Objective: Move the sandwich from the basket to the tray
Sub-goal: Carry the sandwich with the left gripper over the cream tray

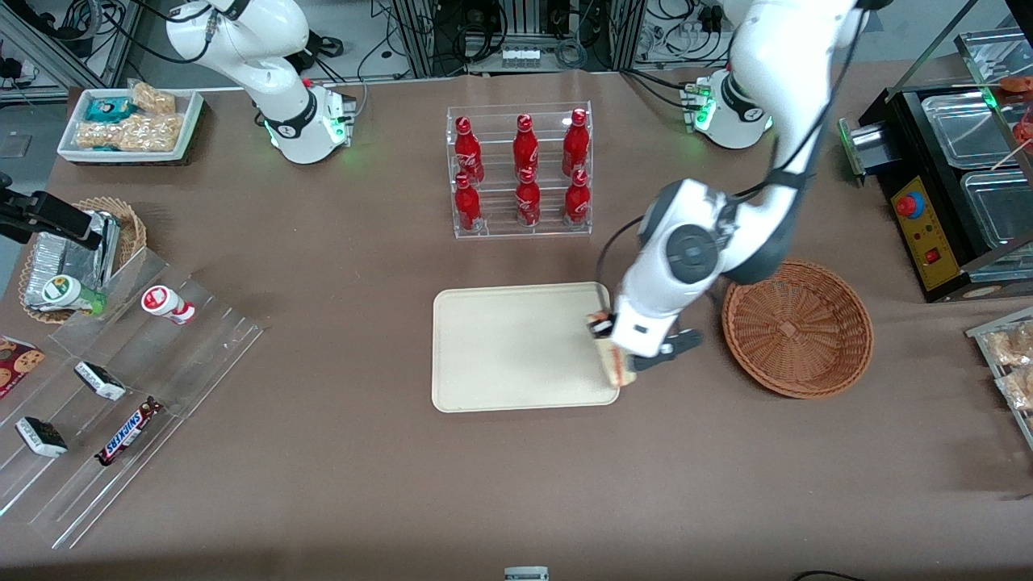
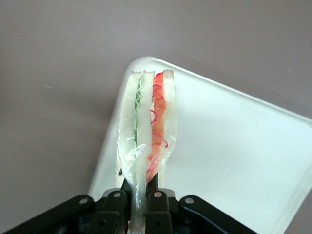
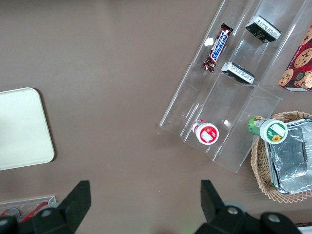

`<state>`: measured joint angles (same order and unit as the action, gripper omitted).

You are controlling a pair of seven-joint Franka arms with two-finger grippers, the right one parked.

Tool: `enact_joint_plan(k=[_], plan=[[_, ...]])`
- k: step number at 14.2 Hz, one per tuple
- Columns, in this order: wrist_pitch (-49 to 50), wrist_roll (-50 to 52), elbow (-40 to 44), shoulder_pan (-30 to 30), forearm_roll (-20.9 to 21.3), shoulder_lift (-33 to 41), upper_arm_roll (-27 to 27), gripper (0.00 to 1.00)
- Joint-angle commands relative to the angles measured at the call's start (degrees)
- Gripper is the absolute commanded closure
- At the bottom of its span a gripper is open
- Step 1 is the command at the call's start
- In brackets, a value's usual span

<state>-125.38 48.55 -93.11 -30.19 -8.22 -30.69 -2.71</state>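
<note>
My left gripper (image 1: 615,349) is shut on the clear-wrapped sandwich (image 1: 615,365), a pale bread wedge with red-orange and green layers. It holds it over the edge of the cream tray (image 1: 516,347) that lies nearest the basket. In the left wrist view the sandwich (image 2: 148,122) stands between the black fingers (image 2: 158,204), above a rounded corner of the tray (image 2: 234,146). The reddish-brown wicker basket (image 1: 797,328) lies beside the tray toward the working arm's end of the table; nothing shows in it.
A clear rack of red bottles (image 1: 520,169) stands farther from the front camera than the tray. A black appliance (image 1: 944,194) is at the working arm's end. Clear snack steps (image 1: 121,395) and a small tan basket (image 1: 77,258) lie toward the parked arm's end.
</note>
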Motion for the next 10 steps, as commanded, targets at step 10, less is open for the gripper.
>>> enact_joint_plan(k=[10], plan=[[-5.6,-9.3,10.8,-8.2,-3.1,-12.6,-0.3,0.82]])
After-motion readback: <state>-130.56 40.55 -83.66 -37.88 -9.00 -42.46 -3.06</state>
